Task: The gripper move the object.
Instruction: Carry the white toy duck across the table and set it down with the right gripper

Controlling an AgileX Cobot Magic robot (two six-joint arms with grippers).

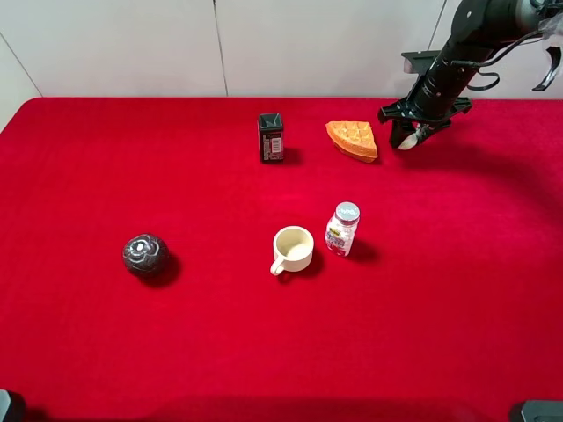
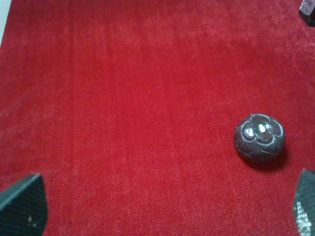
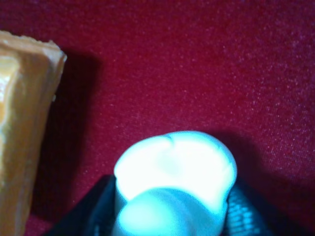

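Observation:
The object, a small cream-white lump point(image 1: 407, 141), sits between the fingers of my right gripper point(image 1: 406, 137) at the back right of the red table, just right of the orange wedge point(image 1: 354, 140). In the right wrist view the object point(image 3: 174, 182) fills the lower middle, bright and overexposed, with dark fingers point(image 3: 246, 211) pressed on both sides. My left gripper point(image 2: 162, 206) shows only its two fingertips point(image 2: 22, 206) wide apart over bare cloth, with nothing between them; the dark grey ball point(image 2: 259, 137) lies beyond them.
A cream mug point(image 1: 292, 250) and a small bottle point(image 1: 342, 229) stand mid-table. A black box point(image 1: 271, 137) stands at the back. The dark grey ball point(image 1: 145, 254) lies at the left. The red table point(image 1: 457, 334) ends at a white wall behind.

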